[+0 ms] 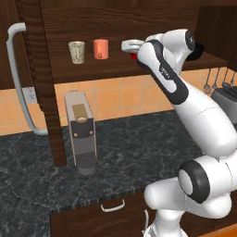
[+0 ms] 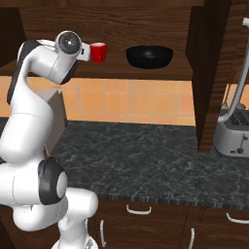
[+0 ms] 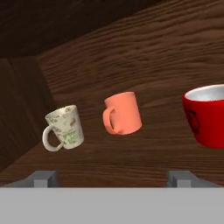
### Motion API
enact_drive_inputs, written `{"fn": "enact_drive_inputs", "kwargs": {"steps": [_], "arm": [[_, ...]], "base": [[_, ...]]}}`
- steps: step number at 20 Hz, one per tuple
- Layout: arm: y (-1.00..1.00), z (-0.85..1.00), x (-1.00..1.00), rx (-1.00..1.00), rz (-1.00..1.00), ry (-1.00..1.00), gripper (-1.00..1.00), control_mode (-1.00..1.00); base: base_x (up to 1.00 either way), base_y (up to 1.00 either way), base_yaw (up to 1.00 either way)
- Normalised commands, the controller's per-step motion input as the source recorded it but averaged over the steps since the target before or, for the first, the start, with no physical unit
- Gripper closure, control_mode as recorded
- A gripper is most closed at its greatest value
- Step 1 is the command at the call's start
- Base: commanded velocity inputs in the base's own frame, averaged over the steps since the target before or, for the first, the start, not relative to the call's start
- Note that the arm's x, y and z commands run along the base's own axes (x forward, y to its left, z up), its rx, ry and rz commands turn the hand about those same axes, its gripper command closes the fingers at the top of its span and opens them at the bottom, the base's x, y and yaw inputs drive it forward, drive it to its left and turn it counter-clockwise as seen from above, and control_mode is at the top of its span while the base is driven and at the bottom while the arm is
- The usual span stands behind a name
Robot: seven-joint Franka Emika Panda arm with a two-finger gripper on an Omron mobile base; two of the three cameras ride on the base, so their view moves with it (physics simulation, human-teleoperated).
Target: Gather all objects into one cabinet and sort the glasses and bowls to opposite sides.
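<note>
On the shelf of the open dark wood cabinet (image 1: 115, 69) stand a cream patterned tumbler (image 1: 77, 52), a salmon-orange cup (image 1: 101, 48), a red mug (image 2: 98, 52) and a wide black bowl (image 2: 150, 56), from left to right. My gripper (image 1: 131, 46) is raised to shelf height, just in front of the red mug. In the hand view the fingertips (image 3: 43, 178) are spread wide, with nothing between them. There the cream tumbler (image 3: 65, 127) and orange cup (image 3: 122, 113) lie ahead, and the red mug (image 3: 208, 116) is off to the right, outside the fingers.
The cabinet door hangs open at the left with its long pale bar handle (image 1: 18, 78). A grey coffee machine (image 1: 81, 132) stands on the dark stone counter (image 1: 139, 148) under the shelf. A toaster (image 2: 233, 131) sits at the right, past a wooden divider.
</note>
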Motion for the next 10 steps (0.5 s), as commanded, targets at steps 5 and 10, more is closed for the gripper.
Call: {"fn": "enact_drive_inputs", "kwargs": {"steps": [5, 10], "arm": [[-0.75, 0.14, -0.53, 0.04, 0.00, 0.00, -1.00, -1.00], [-0.83, -0.06, -0.11, -0.02, -0.04, 0.09, -1.00, -1.00]], "base": [[0.00, 0.00, 0.00], [0.00, 0.00, 0.00]]}}
